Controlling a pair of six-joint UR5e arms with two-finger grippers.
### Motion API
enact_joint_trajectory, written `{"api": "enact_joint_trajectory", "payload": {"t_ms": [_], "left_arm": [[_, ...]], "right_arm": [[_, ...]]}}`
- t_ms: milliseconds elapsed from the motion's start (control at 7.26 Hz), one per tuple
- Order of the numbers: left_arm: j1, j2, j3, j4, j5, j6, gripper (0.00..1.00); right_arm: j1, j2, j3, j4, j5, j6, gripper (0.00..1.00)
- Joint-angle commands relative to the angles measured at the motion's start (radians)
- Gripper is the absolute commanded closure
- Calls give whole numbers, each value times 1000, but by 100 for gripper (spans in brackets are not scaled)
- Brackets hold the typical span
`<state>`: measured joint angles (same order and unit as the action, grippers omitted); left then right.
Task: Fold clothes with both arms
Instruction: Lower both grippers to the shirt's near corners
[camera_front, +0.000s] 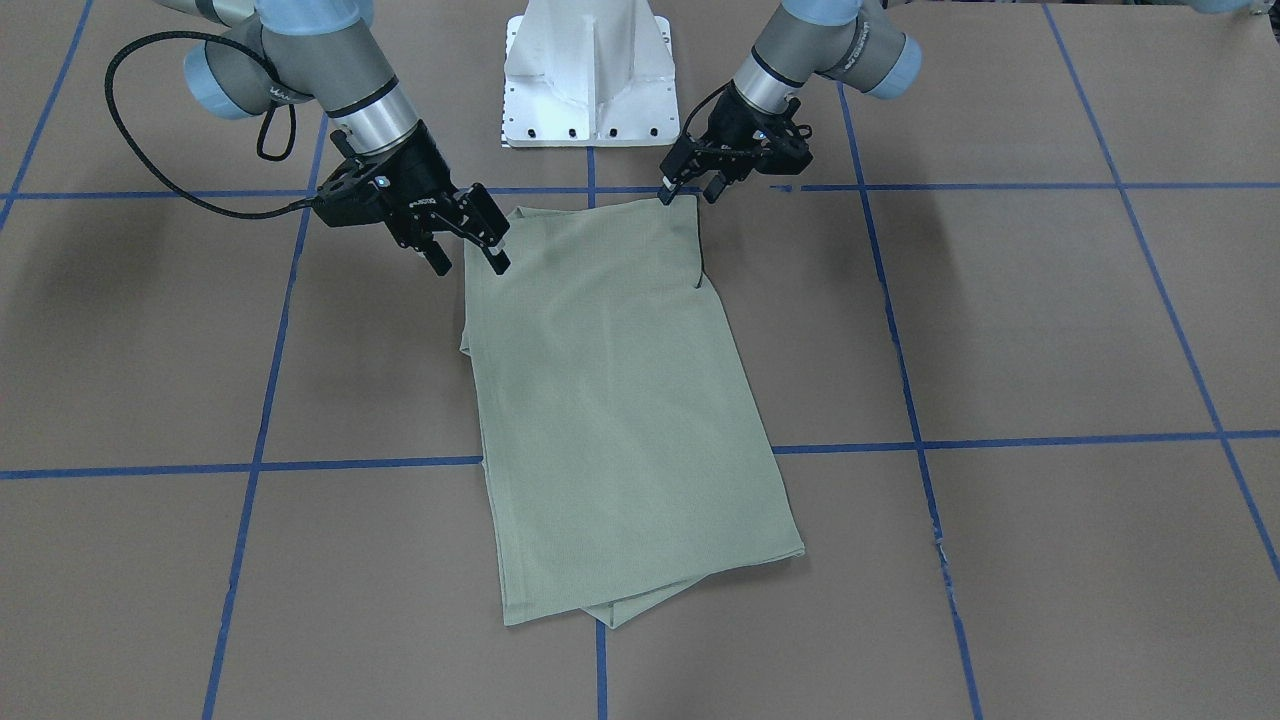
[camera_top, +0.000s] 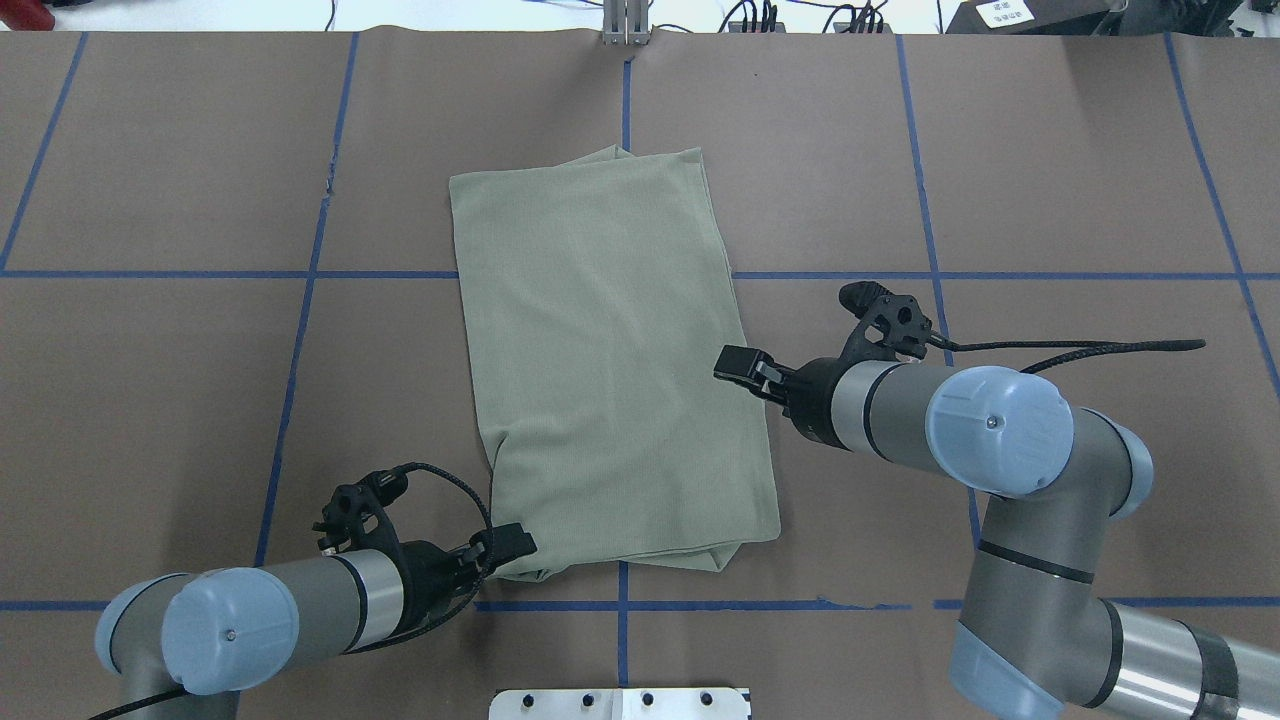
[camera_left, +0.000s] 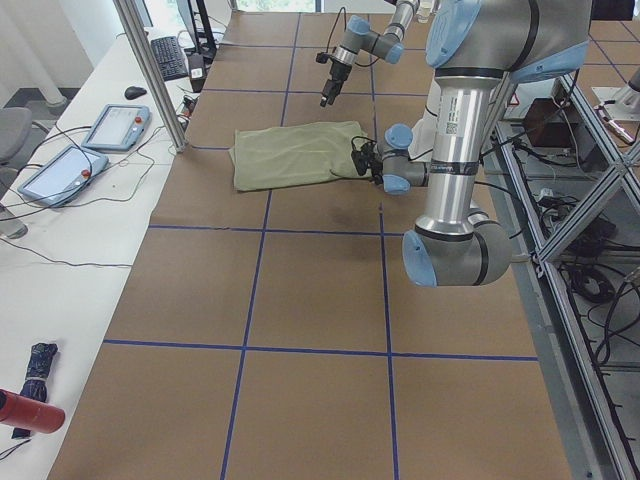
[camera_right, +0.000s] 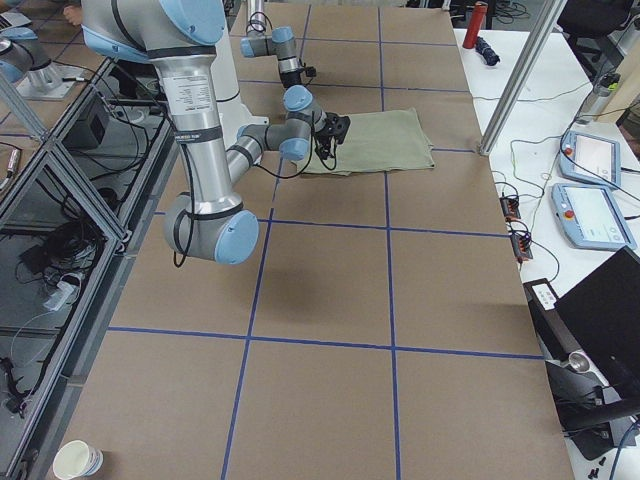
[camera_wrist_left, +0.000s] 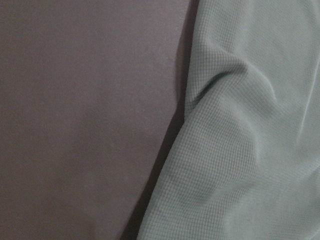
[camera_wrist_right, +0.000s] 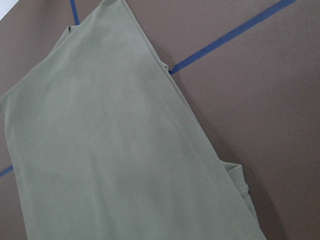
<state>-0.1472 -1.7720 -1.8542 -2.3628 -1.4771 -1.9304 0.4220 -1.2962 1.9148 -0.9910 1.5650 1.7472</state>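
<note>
The shirt (camera_top: 610, 360) lies flat on the table (camera_top: 150, 400), lengthwise away from the robot. The left gripper (camera_top: 510, 543) sits at its near left corner (the base (camera_top: 620, 703) stands behind that near edge), and the right gripper (camera_top: 740, 362) is farther forward at its right edge.

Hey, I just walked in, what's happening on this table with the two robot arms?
The arms are folding a pale green shirt, which lies on the table as a long folded rectangle. The left gripper is down at a corner of the end nearest the robot, apparently open, with one finger at the cloth. The right gripper hovers open over the shirt's edge on its own side.
</note>
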Motion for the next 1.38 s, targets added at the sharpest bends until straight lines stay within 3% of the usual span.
{"api": "enact_joint_trajectory", "payload": {"t_ms": [0,275,413,826,964,1102,1239], "left_arm": [[9,-15,15,0,18,1,7],[9,-29,16,0,20,-1,24],[8,-29,18,0,20,1,27],[8,-29,21,2,24,1,28],[6,-30,21,2,26,1,45],[6,-29,21,2,24,4,97],[3,-29,7,0,24,14,100]], "right_arm": [[-2,-2,0,0,0,0,0],[-2,-2,1,0,0,0,0],[-2,-3,1,0,-2,0,0],[-3,-3,1,2,-2,0,0],[-5,-5,1,2,-2,0,0],[-15,-5,-2,-3,-2,3,0],[-28,-6,-5,-38,-17,90,1]]}}
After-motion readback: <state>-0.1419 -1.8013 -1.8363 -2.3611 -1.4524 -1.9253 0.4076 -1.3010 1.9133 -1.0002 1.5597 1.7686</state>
